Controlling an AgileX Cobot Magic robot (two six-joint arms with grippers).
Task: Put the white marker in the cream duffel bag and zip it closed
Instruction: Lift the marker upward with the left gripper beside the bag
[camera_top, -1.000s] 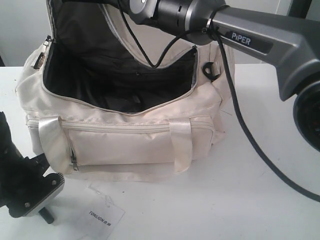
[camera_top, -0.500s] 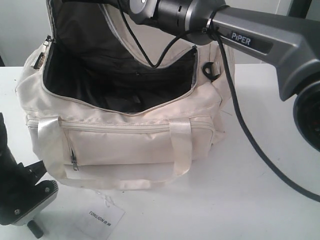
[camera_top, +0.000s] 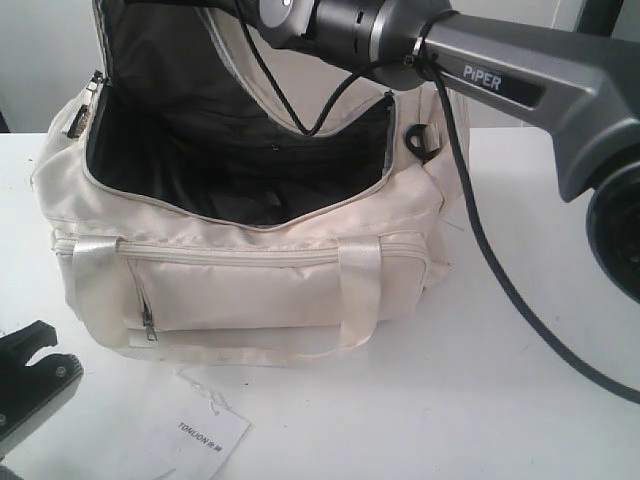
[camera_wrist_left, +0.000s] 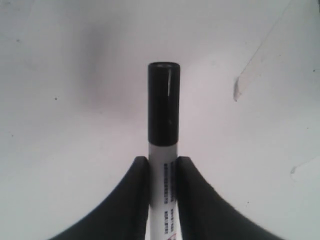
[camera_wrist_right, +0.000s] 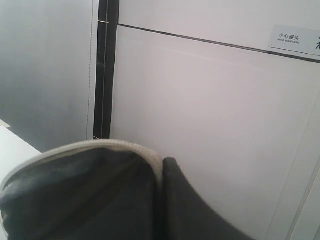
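White barrel, dark cap: the marker (camera_wrist_left: 163, 131) is pinched between the two fingers of your left gripper (camera_wrist_left: 162, 162). They close on the barrel just behind the cap, which points away from the wrist over the bare table (camera_top: 470, 400). The pen is clear of the tabletop.

In the exterior view that gripper sits low at the table's near left corner, beside the paper tag (camera_top: 212, 432) and well apart from the mouth of the bag (camera_top: 250, 290). Your right gripper (camera_wrist_right: 159, 200) is closed on the cream edge of the top flap (camera_top: 170, 60), holding it up so the dark lining is exposed.

The job in hand, as I judge it, is carrying the pen to that opening. Raise it first, high enough to pass over the front handle (camera_top: 362, 290) and the front rim. Bring it over the middle of the opening, then lower it inside before you let go. Hold the flap up until the pen is in. A low, straight approach would likely snag the handle or push the soft front wall in.
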